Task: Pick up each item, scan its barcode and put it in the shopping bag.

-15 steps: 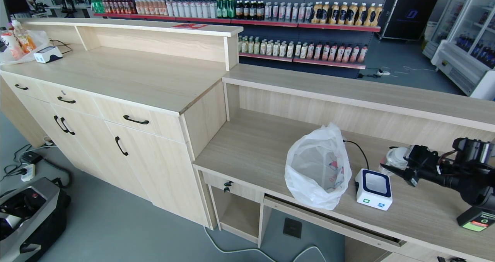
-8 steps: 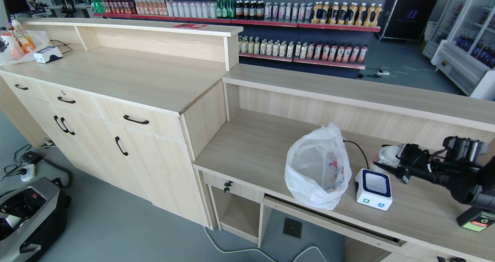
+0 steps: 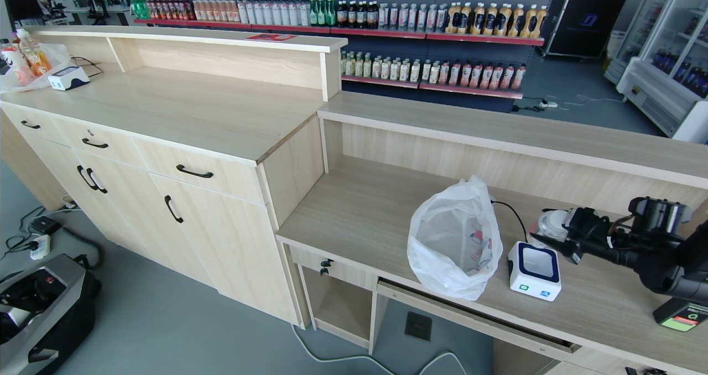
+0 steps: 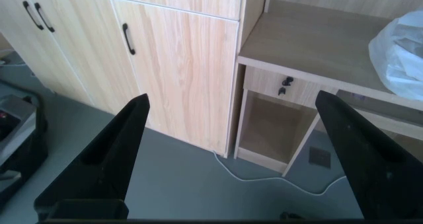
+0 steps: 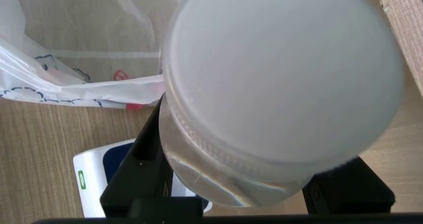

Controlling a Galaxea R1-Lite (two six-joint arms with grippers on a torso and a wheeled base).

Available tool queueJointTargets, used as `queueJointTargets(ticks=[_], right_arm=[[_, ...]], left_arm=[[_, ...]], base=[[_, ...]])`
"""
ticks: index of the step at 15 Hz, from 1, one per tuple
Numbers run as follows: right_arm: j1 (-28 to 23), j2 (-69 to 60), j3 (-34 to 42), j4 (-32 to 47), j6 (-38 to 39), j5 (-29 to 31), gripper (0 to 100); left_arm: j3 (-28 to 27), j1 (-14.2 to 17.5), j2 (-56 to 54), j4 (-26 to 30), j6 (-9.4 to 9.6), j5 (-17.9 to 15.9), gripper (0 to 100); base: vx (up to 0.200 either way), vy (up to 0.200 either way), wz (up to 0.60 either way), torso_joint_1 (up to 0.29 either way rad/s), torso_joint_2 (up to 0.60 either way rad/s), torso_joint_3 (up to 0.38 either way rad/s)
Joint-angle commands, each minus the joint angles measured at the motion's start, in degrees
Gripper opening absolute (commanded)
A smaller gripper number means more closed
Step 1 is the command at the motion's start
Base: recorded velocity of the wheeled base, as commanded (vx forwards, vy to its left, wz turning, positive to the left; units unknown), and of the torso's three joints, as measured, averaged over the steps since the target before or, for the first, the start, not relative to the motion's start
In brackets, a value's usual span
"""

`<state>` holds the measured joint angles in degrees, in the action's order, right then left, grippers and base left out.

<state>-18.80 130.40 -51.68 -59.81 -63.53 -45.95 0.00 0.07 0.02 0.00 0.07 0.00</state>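
On my left wrist feed, the left end effector (image 4: 232, 98) hangs wide open and empty over the floor, facing the cabinet (image 4: 178, 65) below the tabletop (image 4: 310, 36). On the near right edge of the tabletop lies a dark handset (image 3: 679, 313) with a green and red label. A little further in sits the white scanner (image 3: 534, 270), with the bag (image 3: 454, 239) just to its left, mouth open and sagging. The right end effector (image 3: 553, 234) is clamped on the jar (image 3: 553, 223), one finger on each side of the clear body under the pale lid. It holds the jar off the tabletop, just beyond the scanner's far edge and close to the bag's rim. Compared with a second ago, that arm has slid only slightly left with the jar, while the scanner and bag have not shifted. Beyond the counter stand shelves of bottles (image 3: 420, 18).
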Motion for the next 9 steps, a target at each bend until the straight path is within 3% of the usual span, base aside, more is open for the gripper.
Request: queueJointTargets(ticks=[1, 9], right_arm=[[0.0, 0.1, -0.1, 0.0, 0.0, 0.0, 0], [0.7, 1.2, -1.2, -0.3, 0.9, 0.0, 0]], left_arm=[[0.0, 0.0, 0.0, 0.0, 0.01, 0.0, 100], [0.0, 0.0, 0.0, 0.0, 0.01, 0.0, 100]], base=[[0.0, 0.0, 0.0, 0.0, 0.0, 0.0], [0.0, 0.0, 0.0, 0.0, 0.0, 0.0]])
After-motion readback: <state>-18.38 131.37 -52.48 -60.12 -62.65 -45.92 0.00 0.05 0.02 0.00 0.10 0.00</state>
